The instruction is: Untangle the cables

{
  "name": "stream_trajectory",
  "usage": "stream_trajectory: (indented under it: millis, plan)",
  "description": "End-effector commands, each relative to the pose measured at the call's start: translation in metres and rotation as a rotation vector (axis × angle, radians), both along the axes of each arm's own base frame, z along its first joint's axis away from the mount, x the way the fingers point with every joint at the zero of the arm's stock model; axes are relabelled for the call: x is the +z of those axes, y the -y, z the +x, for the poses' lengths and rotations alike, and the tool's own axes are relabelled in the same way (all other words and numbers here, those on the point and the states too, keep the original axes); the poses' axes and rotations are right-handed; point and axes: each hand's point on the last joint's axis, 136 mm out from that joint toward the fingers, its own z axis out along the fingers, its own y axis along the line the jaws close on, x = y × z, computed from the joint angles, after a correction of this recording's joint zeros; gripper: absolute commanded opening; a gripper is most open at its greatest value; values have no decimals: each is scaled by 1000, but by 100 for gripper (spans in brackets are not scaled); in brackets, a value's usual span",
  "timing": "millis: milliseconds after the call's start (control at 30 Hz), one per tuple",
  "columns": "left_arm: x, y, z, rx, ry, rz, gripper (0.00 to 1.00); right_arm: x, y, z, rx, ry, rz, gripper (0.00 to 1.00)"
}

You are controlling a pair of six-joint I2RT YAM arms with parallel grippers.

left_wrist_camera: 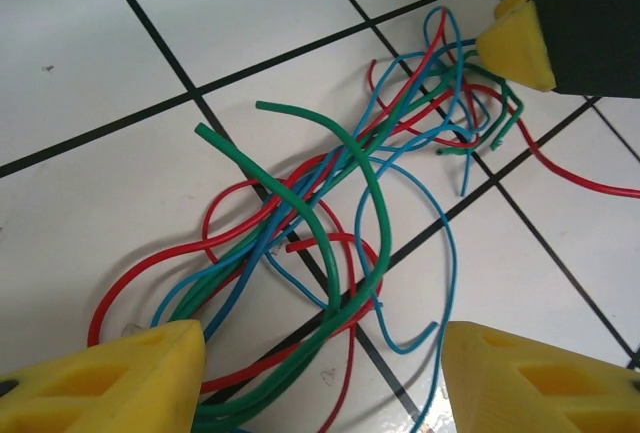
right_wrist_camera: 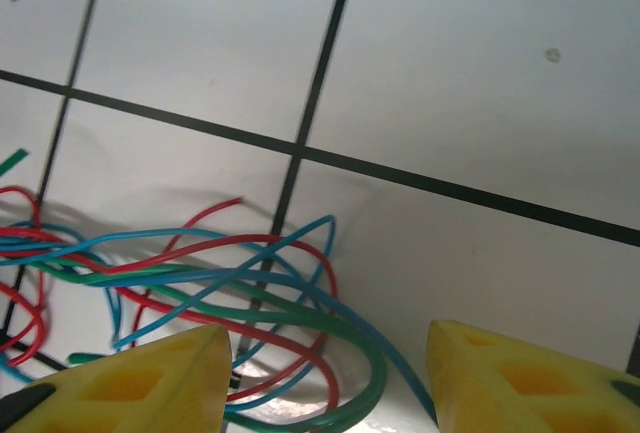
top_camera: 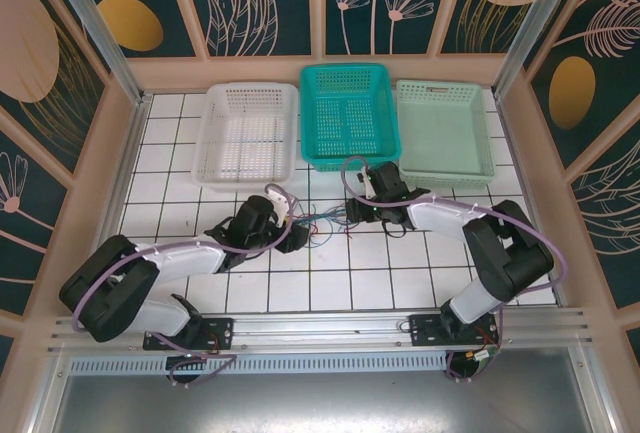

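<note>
Left gripper [left_wrist_camera: 320,353] and right gripper [right_wrist_camera: 325,353] both hang spread over the cables [left_wrist_camera: 330,203], so I'd pinch just one strand each and pull gently.

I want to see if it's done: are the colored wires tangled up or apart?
Tangled. The cables lie in one clump on the table, red, green and blue strands looping over each other.

The cables [left_wrist_camera: 345,158] are red, green and blue; the surface [left_wrist_camera: 250,13] is white with black grid lines; the fingers [left_wrist_camera: 120,373] are yellow; one basket [top_camera: 345,69] is teal.
</note>
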Motion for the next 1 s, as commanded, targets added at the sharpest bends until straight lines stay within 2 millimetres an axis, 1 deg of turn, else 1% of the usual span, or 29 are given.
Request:
stream_trajectory:
  millis: [0,133,200,267,367,400,433,467,533,600,667,767,800,833,900,967]
  plan:
    - [0,0,7,24,17,34,61,-15,13,-7,-32,-33,-76,52]
    - [-3,-3,9,41,20,41,52,-17,6,-8,-3,-35,-60,41]
    - [-5,-4,9,43,19,45,48,-19,0,-10,15,-50,-63,40]
    - [-7,-5,9,52,21,45,47,-23,-1,-12,19,-56,-92,39]
    - [-9,-6,7,50,22,42,50,-29,4,-15,-8,-69,-130,40]
    - [-10,-8,7,53,22,42,55,-29,7,-16,-20,-70,-139,42]
    - [-11,-9,6,52,24,47,59,-29,10,-17,-32,-67,-147,47]
    - [-12,-11,5,53,30,50,60,-30,12,-18,-40,-66,-151,48]
    - [-13,-13,3,44,42,60,62,-30,12,-18,-46,-67,-148,49]
    - [-15,-13,2,34,50,67,63,-33,10,-18,-49,-80,-152,47]
    - [-18,-12,2,22,49,71,63,-38,12,-18,-58,-77,-208,40]
    - [-22,-13,2,29,49,73,63,-42,19,-19,-79,-66,-282,23]
    - [-24,-14,3,38,48,73,63,-42,21,-19,-83,-65,-287,18]
    - [-25,-13,3,41,48,68,62,-40,22,-20,-89,-59,-283,13]
    - [-28,-13,5,48,44,69,60,-36,22,-21,-92,-44,-260,8]
    - [-31,-14,6,57,42,76,54,-30,23,-22,-103,-27,-246,2]
